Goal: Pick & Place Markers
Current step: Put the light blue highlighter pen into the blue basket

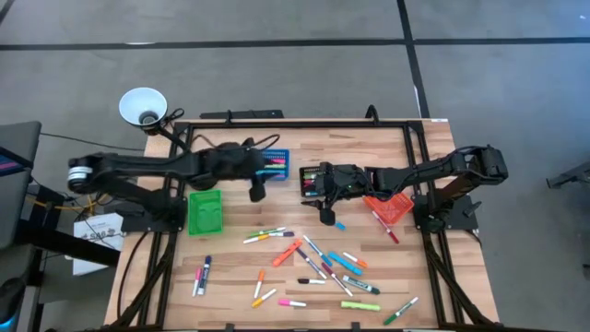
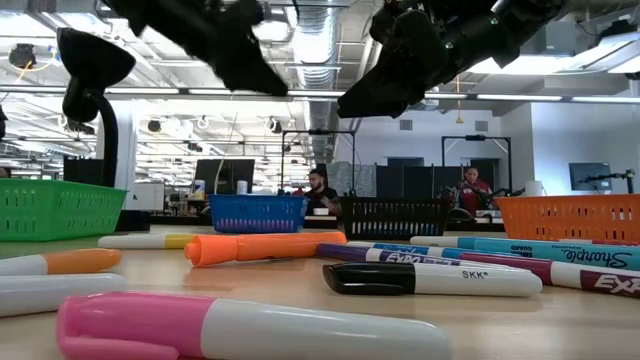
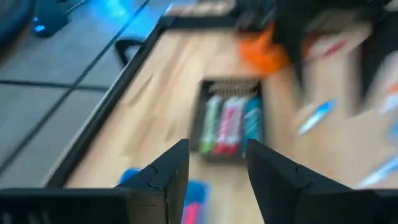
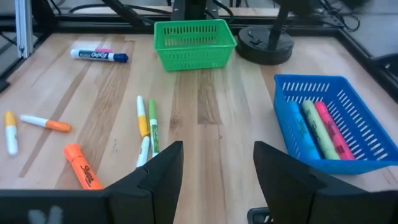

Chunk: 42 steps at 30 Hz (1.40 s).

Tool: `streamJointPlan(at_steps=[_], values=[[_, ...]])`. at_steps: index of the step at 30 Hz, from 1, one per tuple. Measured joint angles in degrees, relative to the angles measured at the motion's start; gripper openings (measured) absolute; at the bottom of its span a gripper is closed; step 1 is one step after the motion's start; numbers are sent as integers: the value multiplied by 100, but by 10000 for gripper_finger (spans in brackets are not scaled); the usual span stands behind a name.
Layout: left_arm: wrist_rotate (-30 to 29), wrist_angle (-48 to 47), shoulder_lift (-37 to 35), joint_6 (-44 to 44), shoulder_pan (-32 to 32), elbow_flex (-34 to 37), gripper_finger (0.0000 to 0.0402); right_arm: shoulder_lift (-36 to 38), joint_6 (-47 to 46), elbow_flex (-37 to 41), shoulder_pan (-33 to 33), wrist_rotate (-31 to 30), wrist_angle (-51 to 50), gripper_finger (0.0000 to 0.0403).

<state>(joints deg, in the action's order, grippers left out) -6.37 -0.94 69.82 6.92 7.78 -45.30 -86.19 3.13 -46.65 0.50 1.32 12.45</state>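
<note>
Many markers (image 1: 313,267) lie loose on the near half of the wooden table; in the low view a pink-capped marker (image 2: 250,325), an orange one (image 2: 265,245) and a black-capped one (image 2: 430,278) lie closest. My left gripper (image 1: 257,194) (image 3: 217,146) hangs open and empty above the table, beside the blue bin (image 1: 275,166). The black bin (image 3: 231,84) ahead of it holds a green, two pink and a blue marker. My right gripper (image 1: 327,218) (image 4: 217,146) hangs open and empty just near of the black bin (image 1: 312,180). The blue bin (image 4: 336,124) holds three markers (image 4: 317,127).
A green bin (image 1: 205,210) stands at the left and an orange bin (image 1: 392,207) at the right. A white lamp shade (image 1: 143,106) sits off the far left corner, its round black base (image 4: 264,40) on the table. A black frame (image 1: 295,123) edges the table.
</note>
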Motion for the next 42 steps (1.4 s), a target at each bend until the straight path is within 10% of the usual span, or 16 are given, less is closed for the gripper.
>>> streamJointPlan(at_steps=[16,42], values=[[178,265,-376,-463,-1570,1005,120,-4,-1182,0,-899,-44,-885,188],[59,863,-374,-463,-1568,1252,120,-37,-3989,0,-2944,-1081,-2052,150]])
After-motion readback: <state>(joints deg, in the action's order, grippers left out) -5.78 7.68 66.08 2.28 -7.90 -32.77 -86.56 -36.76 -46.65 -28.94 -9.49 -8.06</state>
